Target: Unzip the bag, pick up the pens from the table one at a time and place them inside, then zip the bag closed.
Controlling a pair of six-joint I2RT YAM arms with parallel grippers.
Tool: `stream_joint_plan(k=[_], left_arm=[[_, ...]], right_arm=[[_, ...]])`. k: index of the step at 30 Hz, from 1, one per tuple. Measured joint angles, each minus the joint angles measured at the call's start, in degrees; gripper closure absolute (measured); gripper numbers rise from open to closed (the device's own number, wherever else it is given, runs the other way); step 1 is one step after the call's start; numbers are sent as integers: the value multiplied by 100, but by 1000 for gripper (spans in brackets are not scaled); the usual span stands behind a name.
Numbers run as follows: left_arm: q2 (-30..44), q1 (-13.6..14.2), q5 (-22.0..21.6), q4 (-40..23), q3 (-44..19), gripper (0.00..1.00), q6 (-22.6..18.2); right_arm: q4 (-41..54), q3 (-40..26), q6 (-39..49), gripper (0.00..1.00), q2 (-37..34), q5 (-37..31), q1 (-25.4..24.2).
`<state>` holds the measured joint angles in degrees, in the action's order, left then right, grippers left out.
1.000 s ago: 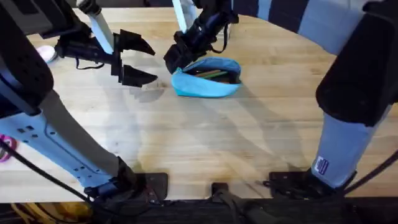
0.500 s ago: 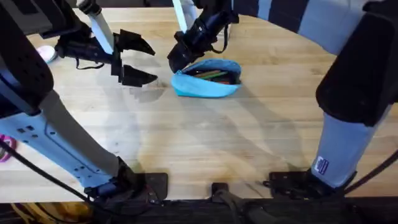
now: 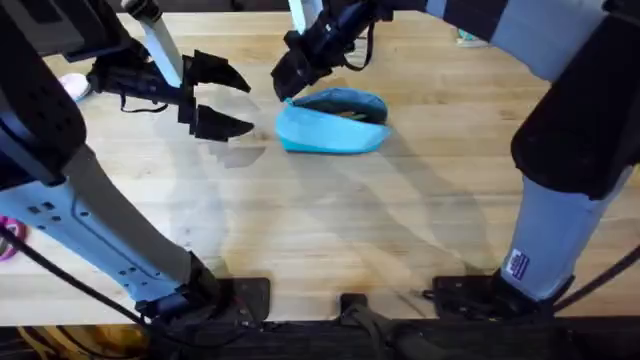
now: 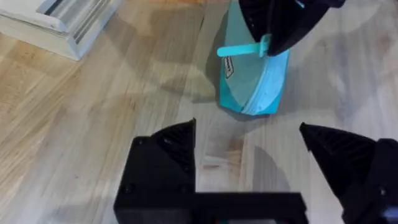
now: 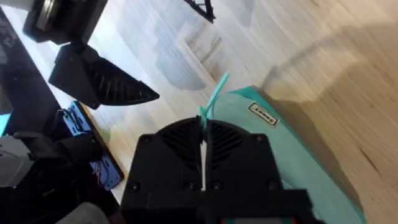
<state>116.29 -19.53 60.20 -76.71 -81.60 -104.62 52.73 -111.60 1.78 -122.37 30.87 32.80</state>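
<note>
Left gripper [image 3: 222, 98] hovers with fingers spread; right gripper [image 3: 287, 83] is pinched closed.

You're looking at a soft, matt light-blue cloth bag [image 3: 331, 122] with a smooth teal pull tab [image 4: 239, 50] and small sewn label [image 5: 262, 114], lying on a satin-smooth plank-wood counter [image 3: 400, 220]. Both hands, left [image 3: 221, 93] and right [image 3: 283, 82], show matt black ribbed plastic.

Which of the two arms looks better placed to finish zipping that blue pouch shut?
The right. Its pincer is shut on the zipper pull at the end of the bag. The left pincer hangs open beside the bag, holding nothing.
</note>
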Motion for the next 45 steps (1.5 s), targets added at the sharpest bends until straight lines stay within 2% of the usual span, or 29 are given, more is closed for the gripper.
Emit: stream_joint_plan(k=[6,10,15,19,25,31,35,37,40,42,45], left_arm=[[2,111,-4,-66,0,7,0],[93,404,-2,-66,-2,7,0],[557,809,7,-46,-7,7,0],[724,1004,111,142,-7,8,1],[723,1129,406,254,-7,7,0],[723,1134,736,258,-7,7,0],[723,1134,800,260,-7,8,0],[723,1134,823,258,-7,151,14],[723,1134,862,256,-7,634,-1],[723,1137,862,261,-7,911,-14],[723,1141,881,262,-7,955,-19]], right_arm=[[2,-38,17,970,0,-92,-2],[2,-42,20,971,0,-114,-2],[2,-42,20,971,0,-122,-2],[2,-42,20,970,0,-125,-2],[2,-42,20,970,0,-125,-2],[2,-42,20,971,0,-125,-2],[2,-42,20,971,0,-125,-2],[2,-42,20,971,0,-125,-2],[1,-42,20,971,0,-136,-2],[-14,-45,20,971,0,-191,-2],[-18,-67,25,971,0,-267,-2]])
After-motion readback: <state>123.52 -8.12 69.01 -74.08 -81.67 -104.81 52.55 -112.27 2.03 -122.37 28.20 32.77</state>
